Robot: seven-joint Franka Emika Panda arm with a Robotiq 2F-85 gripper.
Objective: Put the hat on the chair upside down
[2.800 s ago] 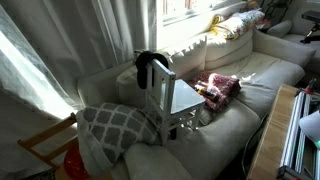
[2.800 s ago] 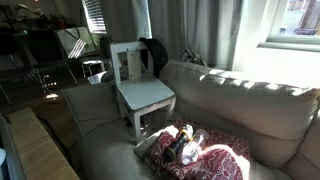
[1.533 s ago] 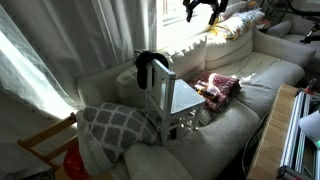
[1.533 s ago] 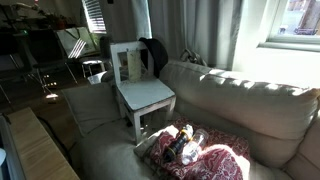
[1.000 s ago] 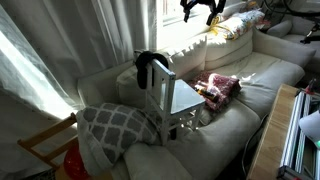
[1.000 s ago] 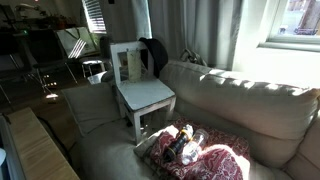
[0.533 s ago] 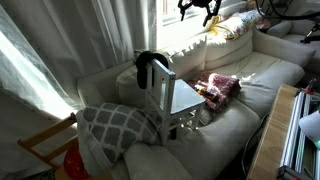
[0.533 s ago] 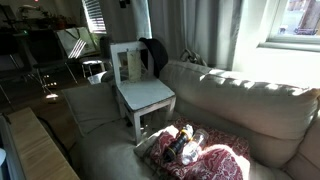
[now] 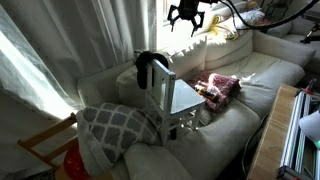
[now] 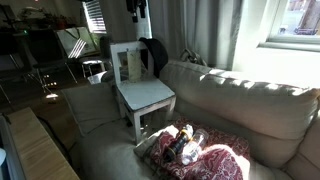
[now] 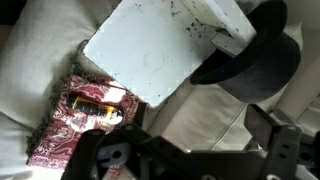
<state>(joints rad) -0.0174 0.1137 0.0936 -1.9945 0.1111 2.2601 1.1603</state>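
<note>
Gripper (image 9: 186, 15) high, jaws wide, empty; hat (image 11: 255, 55) hung on chair (image 11: 150, 55) back, wrist-view 2 o'clock; snagged pull may tip chair.

The sofa (image 9: 260, 70) is looked down on from high and well back in an exterior view, and the chair (image 10: 140, 92) is faced from lower and nearer in an exterior view. In the wrist view the chair, hat (image 11: 255, 60) and patterned cloth (image 11: 80, 120), shared by all views, are seen closely from above.
</note>
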